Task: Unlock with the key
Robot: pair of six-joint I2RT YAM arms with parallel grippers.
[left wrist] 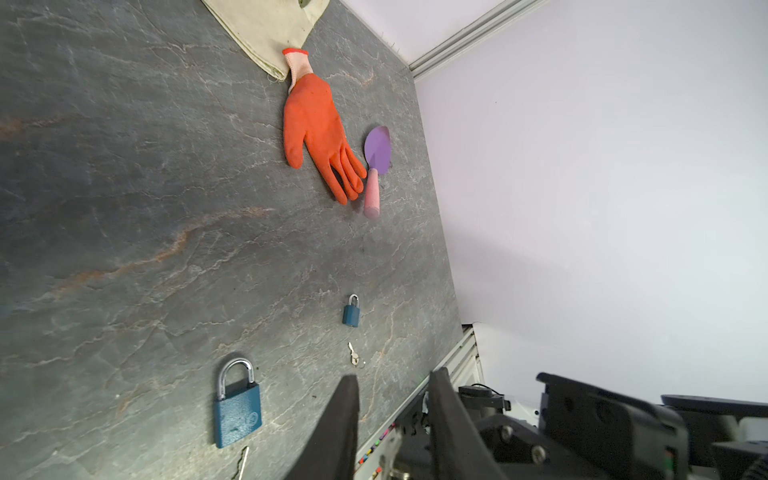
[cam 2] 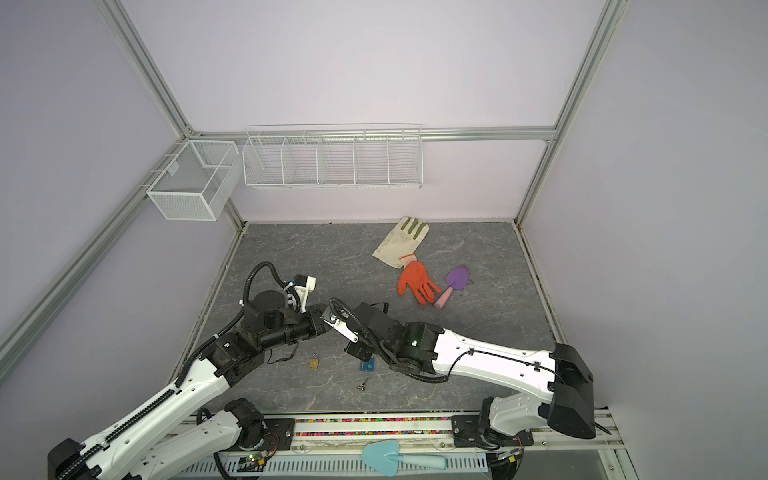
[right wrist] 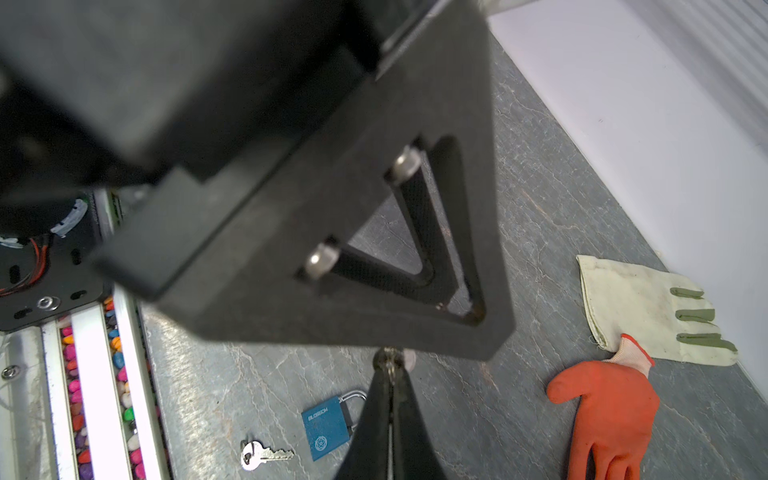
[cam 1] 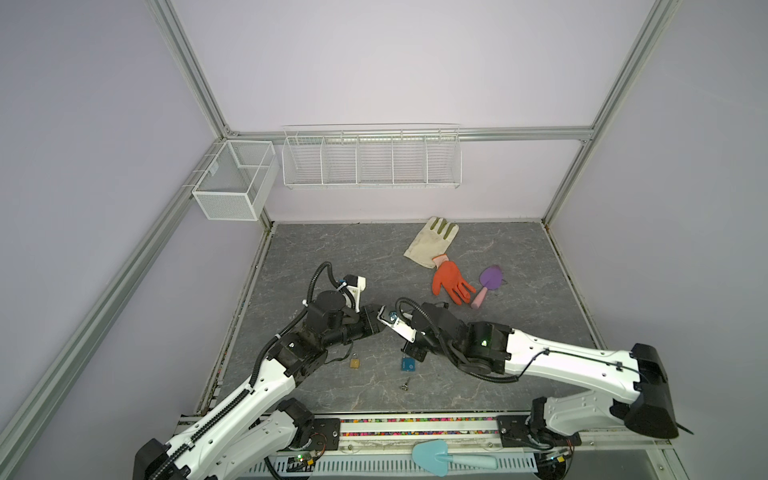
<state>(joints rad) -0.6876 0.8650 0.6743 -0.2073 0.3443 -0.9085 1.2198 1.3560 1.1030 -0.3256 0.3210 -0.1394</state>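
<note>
1. Small silver key (right wrist: 264, 455): round head with a hole, short toothed blade, flat on the table (cam 1: 332, 257), untouched.
2. Just beside it, a blue padlock (right wrist: 326, 428). Farther left, a brass padlock (cam 1: 354, 362) close under the left arm.
3. Dark grey stone-look tabletop with pale veins, lilac walls, metal frame posts, white wire baskets (cam 1: 372, 160) hung on the rails. Toward the back right, an orange glove (cam 1: 451, 284), a cream glove (cam 1: 430, 243) and a purple trowel (cam 1: 488, 280).
4. Fingers of the right gripper (right wrist: 390, 365) pressed together, with a small metal bit at the tips, too blurred to name.
5. Fingers of the left gripper (left wrist: 394, 374) spread, the right gripper's tips in the gap.
6. Both grippers tip to tip over the middle of the table, well apart from the key nearer the front rail.
7. A second blue padlock (left wrist: 237, 409) beside the left fingers, outside the gap, with a thin silver strip at its base. Lying on the table.
</note>
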